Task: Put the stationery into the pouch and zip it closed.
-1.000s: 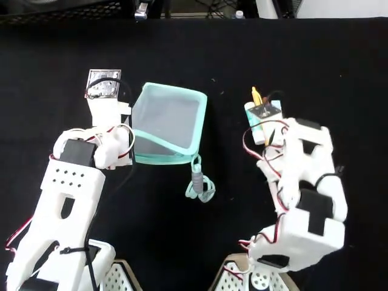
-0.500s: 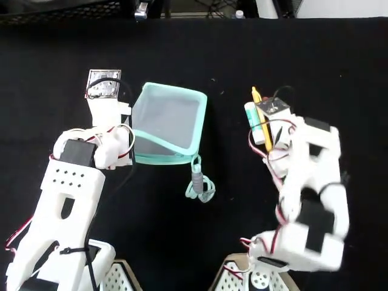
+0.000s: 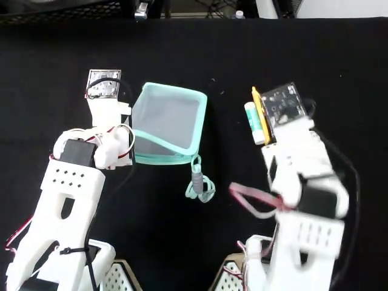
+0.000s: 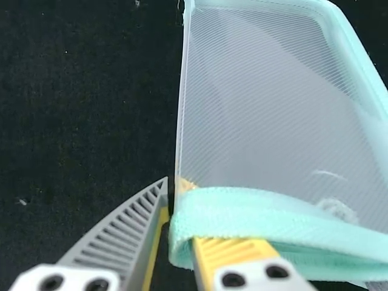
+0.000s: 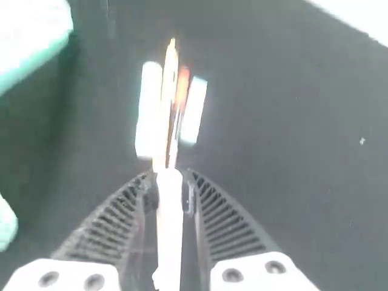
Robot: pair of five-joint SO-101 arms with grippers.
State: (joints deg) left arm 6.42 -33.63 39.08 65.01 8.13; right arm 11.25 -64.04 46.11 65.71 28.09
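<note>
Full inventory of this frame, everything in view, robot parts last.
table: 1, black, under everything.
pouch: 1, teal-edged with clear mesh, lying centre-left, unzipped.
zip pull: 1, grey with a teal loop, on the table at the pouch's near corner.
pencil: 1, yellow, right of the pouch.
white stick: 1, white, alongside the pencil on the pouch side.
pale blue item: 1, pale blue and white, on the pencil's other side; too blurred to tell what it is.
arms: 2, white, one either side of the pouch.
left tool: 1, grey and yellow, shut on the pouch's edge.
right tool: 1, grey, raised above the table.
</note>
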